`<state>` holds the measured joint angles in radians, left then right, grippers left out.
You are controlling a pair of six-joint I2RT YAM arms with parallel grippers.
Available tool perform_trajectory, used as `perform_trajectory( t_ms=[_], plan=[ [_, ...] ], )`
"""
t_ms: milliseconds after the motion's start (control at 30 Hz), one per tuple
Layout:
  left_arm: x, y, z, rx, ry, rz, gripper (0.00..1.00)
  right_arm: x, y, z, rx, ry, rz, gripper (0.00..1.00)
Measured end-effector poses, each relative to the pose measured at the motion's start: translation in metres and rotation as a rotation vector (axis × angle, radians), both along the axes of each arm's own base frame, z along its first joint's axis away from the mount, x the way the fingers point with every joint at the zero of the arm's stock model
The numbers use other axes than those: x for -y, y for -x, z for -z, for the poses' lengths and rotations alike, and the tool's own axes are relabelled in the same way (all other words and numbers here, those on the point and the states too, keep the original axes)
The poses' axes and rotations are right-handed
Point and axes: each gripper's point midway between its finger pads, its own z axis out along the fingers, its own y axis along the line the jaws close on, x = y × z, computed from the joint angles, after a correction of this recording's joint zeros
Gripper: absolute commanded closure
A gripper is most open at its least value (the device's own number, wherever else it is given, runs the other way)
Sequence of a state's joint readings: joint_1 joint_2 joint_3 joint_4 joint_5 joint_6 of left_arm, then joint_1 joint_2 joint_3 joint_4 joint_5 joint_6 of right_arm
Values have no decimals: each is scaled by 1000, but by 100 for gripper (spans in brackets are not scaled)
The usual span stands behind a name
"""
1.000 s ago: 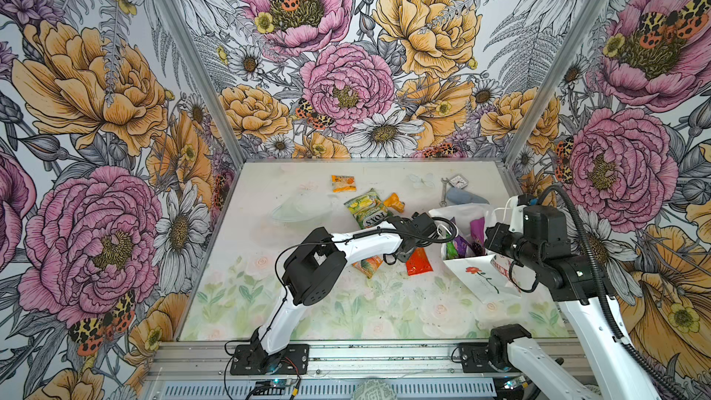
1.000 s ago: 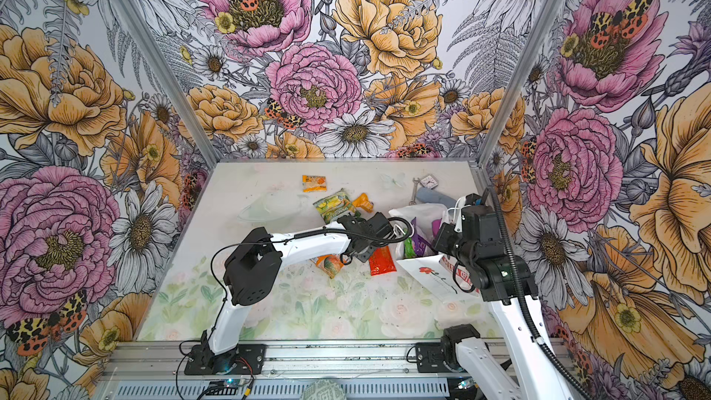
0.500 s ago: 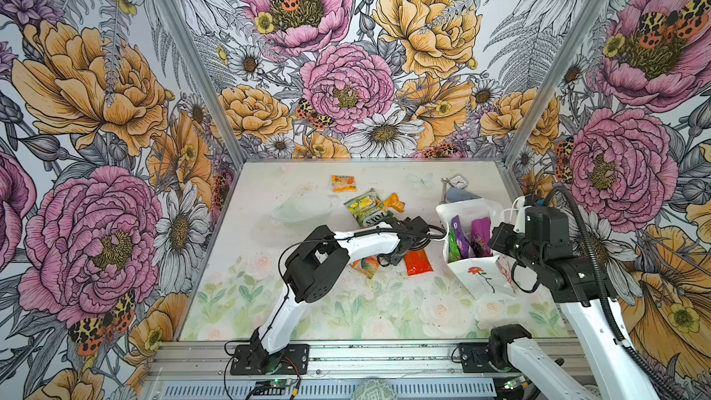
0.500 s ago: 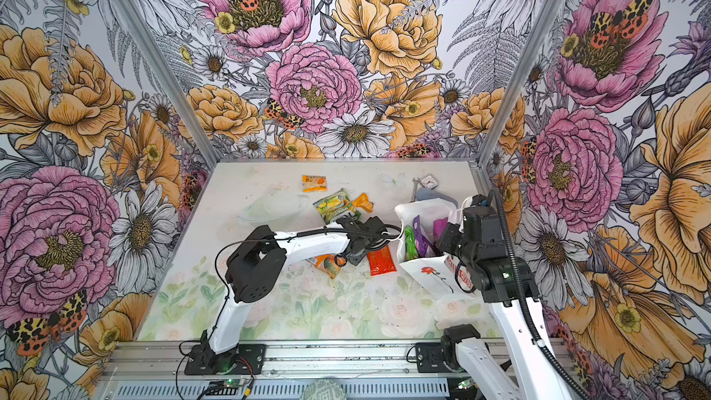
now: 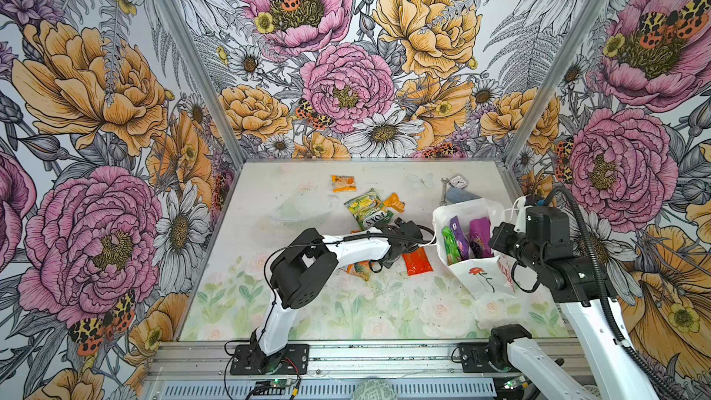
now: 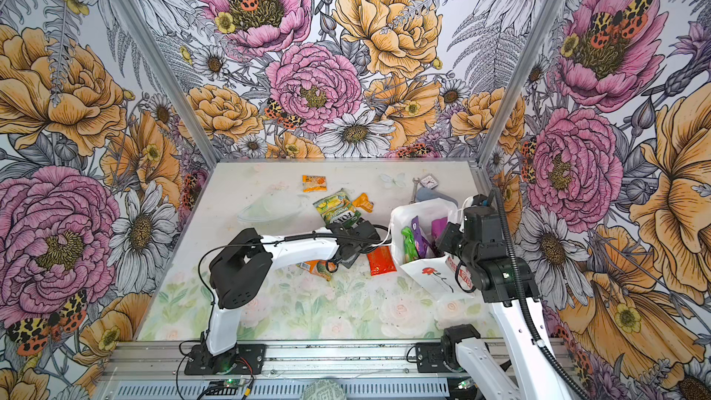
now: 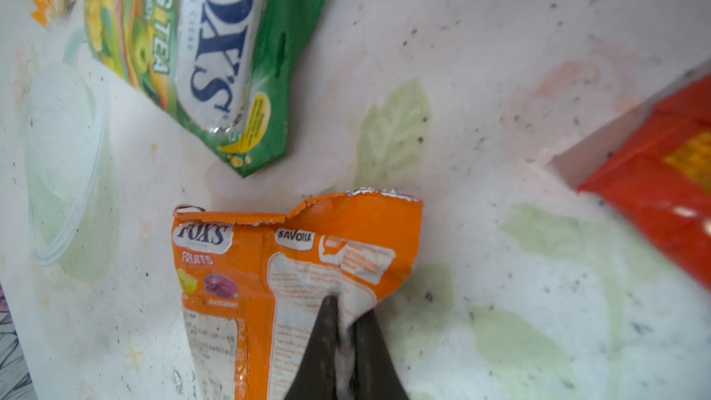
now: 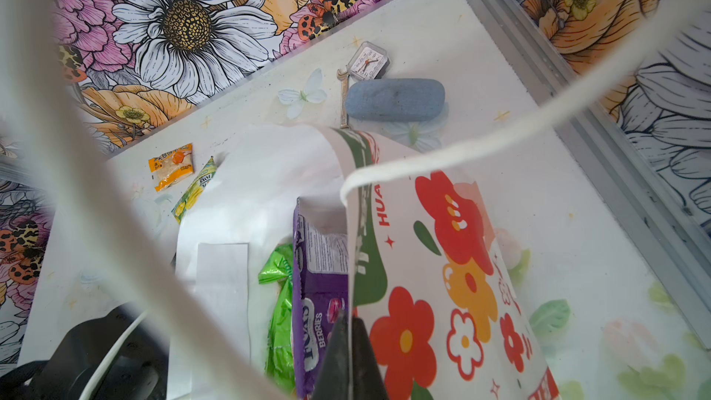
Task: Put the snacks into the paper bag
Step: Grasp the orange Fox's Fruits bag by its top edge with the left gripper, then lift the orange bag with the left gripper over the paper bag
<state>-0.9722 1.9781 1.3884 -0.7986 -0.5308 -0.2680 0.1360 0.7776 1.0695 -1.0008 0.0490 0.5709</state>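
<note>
- Left hand [image 7: 346, 311] is pinched narrow on the orange FOX'S packet [image 7: 269, 263], whose lower end is cut off by the frame. In both top views the arm [image 5: 358, 248] covers most of it.
- Right hand [image 8: 348, 327] is clamped thin on the paper bag [image 8: 442, 263] at its side wall; only the tips show.
- The bag stands toward the table [image 5: 307, 313] right side, holding purple and green packets [image 5: 479, 234] with their lower parts hidden.
- Red packet [image 5: 416, 261] lies between the left hand and the bag.
- The table's near strip lies bare.
</note>
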Motion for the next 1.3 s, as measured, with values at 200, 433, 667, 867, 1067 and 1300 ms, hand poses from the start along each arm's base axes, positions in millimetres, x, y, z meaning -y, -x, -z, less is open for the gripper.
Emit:
perform_trajectory(
  t_ms=[200, 433, 667, 867, 1067, 1300],
  plan=[
    [-20, 11, -51, 115, 217, -65, 100, -4, 0, 0, 1, -16, -18, 100],
    [-65, 16, -105, 272, 547, -206, 100, -14, 0, 0, 3, -65, -58, 100],
    [-103, 30, -160, 408, 785, -278, 100, -28, -5, 0, 21, -137, -103, 100],
    [-137, 39, -228, 536, 950, -312, 100, -44, -10, 1, 38, -201, -140, 100],
    [-140, 44, -292, 583, 1021, -285, 100, -63, -13, 2, 33, -218, -194, 100],
    [-97, 56, -381, 600, 1140, -110, 100, -87, -19, 2, 29, -213, -254, 100]
  ],
)
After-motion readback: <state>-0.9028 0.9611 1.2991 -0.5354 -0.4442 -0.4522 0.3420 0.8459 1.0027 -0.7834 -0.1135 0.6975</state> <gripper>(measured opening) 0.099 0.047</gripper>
